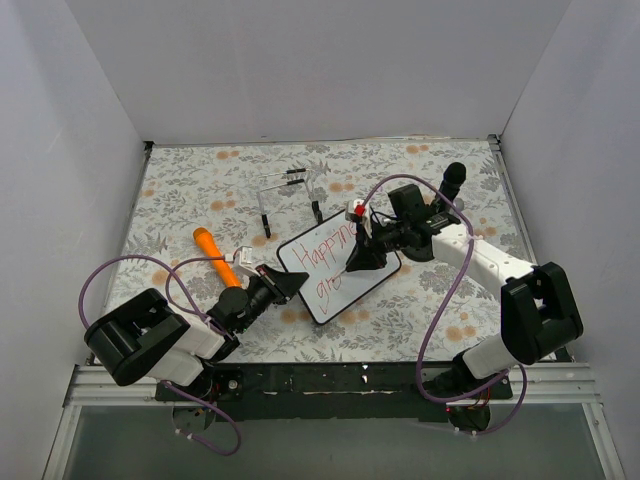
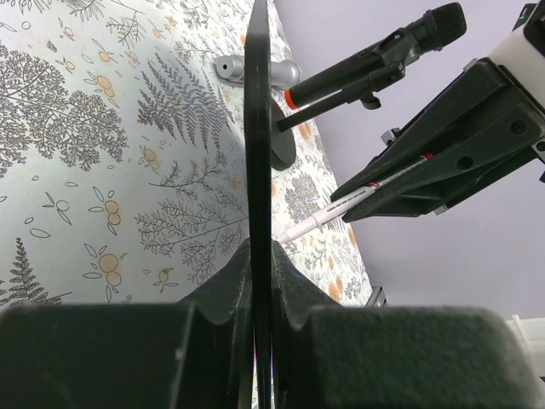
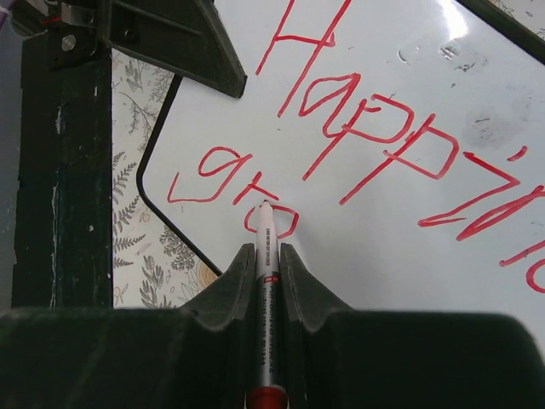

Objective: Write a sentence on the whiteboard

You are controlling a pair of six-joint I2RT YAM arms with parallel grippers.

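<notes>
Half your red handwritten sentence (image 3: 366,141) seems left after "gro"; right gripper (image 3: 266,252) clamps a red marker (image 3: 266,298), left gripper (image 2: 260,256) the black-framed white whiteboard (image 2: 258,128)

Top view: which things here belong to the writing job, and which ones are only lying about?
Part of the job:
whiteboard, its edge clamped by the left gripper
red sentence, not finished
marker, held by the right gripper, tip on the board

Lying about:
orange tool
clear wire stand
black stick-like object at the far right
</notes>
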